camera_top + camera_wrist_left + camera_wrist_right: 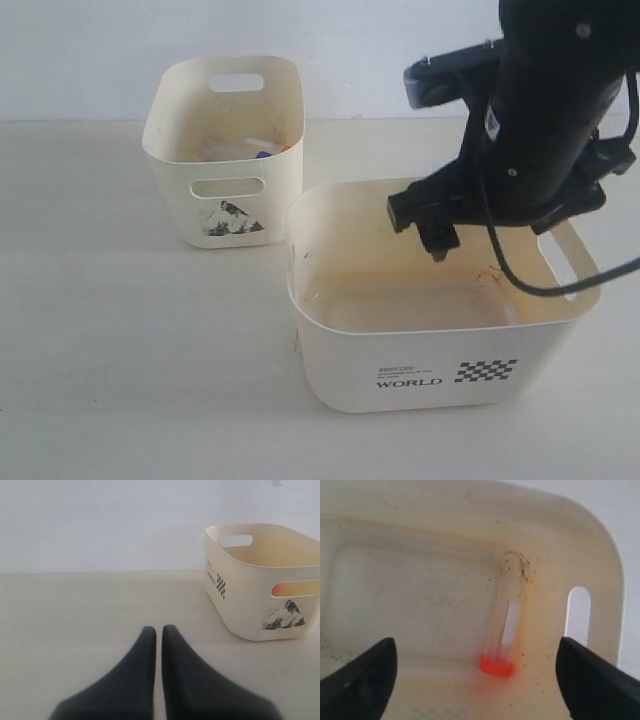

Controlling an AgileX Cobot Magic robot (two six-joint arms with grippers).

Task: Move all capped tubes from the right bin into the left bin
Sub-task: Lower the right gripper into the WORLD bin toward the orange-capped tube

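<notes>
**One tube left to be moved from the right bin**

Several tubes (262,152), blue and orange caps showing, are already gathered in the left bin (222,215) toward the far edge of the table (100,350). In the right bin (400,360), nearer the front edge, one orange-capped tube (502,630) is seen lying flat on the floor beside the slotted wall; no other is visible there. The right gripper (476,660) is above this bin, spread wide and empty, with the tube framed between the jaws. The left gripper (159,635) is seen well above the table, pressed together on nothing.
</notes>
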